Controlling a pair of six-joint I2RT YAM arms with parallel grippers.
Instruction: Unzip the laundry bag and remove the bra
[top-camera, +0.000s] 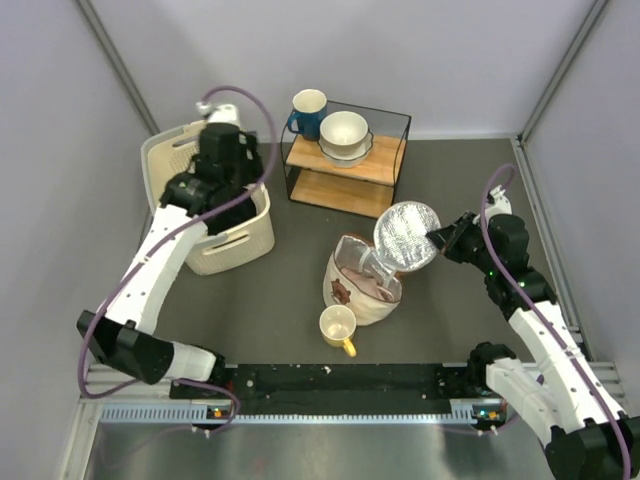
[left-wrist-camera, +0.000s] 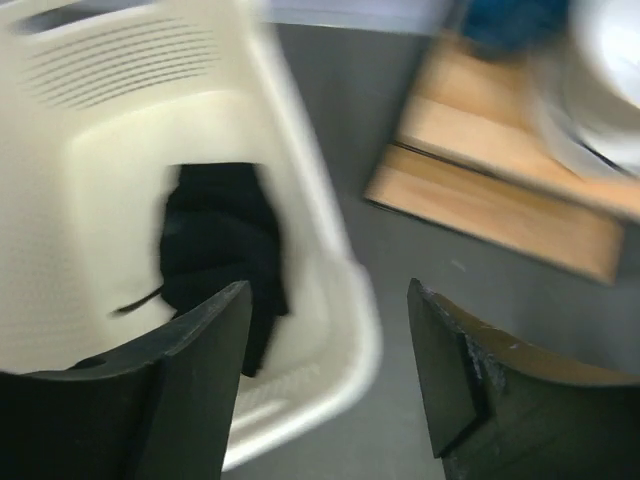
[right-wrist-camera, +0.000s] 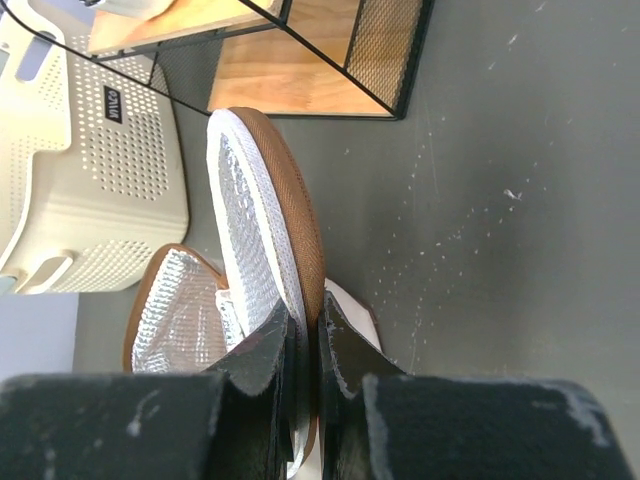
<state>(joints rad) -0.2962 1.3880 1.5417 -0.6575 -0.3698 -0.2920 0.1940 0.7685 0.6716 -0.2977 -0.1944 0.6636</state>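
The cream laundry bag (top-camera: 360, 292) stands open mid-table, its silvery mesh lining (right-wrist-camera: 170, 310) showing. My right gripper (top-camera: 437, 240) is shut on the brown-trimmed edge of the round lid (top-camera: 405, 237) and holds it upright; in the right wrist view the gripper (right-wrist-camera: 305, 325) pinches the lid (right-wrist-camera: 270, 200) between both fingers. My left gripper (left-wrist-camera: 328, 300) is open and empty above the basket's right rim. The bra (left-wrist-camera: 215, 240), black fabric with a thin strap, lies inside the cream plastic basket (left-wrist-camera: 330, 250). In the top view my left gripper (top-camera: 225, 195) partly hides it.
The perforated basket (top-camera: 235, 240) stands at the left. A black wire shelf with wooden boards (top-camera: 345, 165) at the back holds a blue mug (top-camera: 307, 112) and a white bowl (top-camera: 344, 135). A yellow mug (top-camera: 338, 328) stands in front of the bag.
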